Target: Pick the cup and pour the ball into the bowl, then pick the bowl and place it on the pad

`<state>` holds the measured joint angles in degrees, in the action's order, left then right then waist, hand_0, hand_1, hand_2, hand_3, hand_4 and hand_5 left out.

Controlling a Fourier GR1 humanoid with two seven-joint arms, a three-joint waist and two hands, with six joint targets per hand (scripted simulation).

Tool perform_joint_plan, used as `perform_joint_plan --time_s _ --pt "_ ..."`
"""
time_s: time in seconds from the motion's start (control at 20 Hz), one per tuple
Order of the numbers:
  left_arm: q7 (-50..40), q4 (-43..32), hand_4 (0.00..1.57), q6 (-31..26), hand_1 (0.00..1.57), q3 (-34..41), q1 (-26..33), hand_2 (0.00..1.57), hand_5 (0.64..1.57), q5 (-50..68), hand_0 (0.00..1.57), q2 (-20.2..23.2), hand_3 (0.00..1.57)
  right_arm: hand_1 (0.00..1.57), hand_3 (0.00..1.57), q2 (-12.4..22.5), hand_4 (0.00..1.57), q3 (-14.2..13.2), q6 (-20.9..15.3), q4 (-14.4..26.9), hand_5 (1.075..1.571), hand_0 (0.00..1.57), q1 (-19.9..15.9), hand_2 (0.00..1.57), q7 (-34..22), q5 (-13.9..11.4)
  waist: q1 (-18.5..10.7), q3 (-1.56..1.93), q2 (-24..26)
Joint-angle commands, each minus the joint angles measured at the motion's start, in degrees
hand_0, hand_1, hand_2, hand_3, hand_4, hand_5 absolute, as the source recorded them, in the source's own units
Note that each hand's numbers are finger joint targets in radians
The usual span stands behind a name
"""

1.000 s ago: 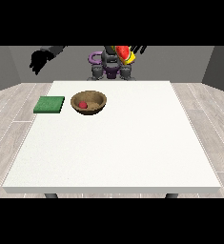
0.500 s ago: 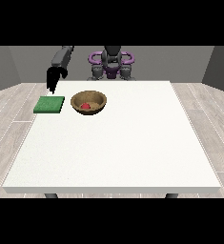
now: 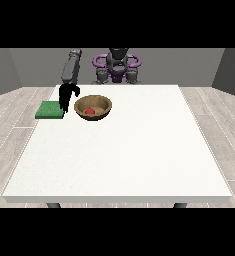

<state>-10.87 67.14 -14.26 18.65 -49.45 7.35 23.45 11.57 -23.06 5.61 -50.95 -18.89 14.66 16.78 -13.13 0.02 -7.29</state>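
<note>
No readable writing or labels anywhere. The hand at the view's left (image 3: 66, 96) hangs down over the white table (image 3: 124, 150), its fingers too small and dark to tell whether they are spread or curled; the green pad (image 3: 50, 109) lies just beside it towards the view's left edge, and the wooden bowl (image 3: 93, 107) with the red ball (image 3: 90, 111) inside sits just on its other side, the hand covering the pad's right edge but nothing blocking the bowl. Grey walls and pale plank floor surround the table.
</note>
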Motion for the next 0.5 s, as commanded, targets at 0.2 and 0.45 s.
perform_joint_plan --time_s 0.2,0.45 --pt "0.6 -0.5 1.01 -6.2 0.00 6.1 1.7 0.00 1.536 5.5 0.00 9.6 0.00 0.00 0.00 -2.5 0.54 1.5 -0.1 7.6 1.554 0.00 -4.6 0.00 7.2 -1.1 2.7 0.01 -4.6" --pt "-2.3 7.2 1.02 -4.0 0.00 4.6 3.9 0.00 1.533 7.4 0.00 7.1 0.00 0.00 0.00 0.5 0.51 -0.2 1.8 17.3 1.552 0.00 -6.9 0.00 13.6 -1.2 1.3 0.05 -5.5"
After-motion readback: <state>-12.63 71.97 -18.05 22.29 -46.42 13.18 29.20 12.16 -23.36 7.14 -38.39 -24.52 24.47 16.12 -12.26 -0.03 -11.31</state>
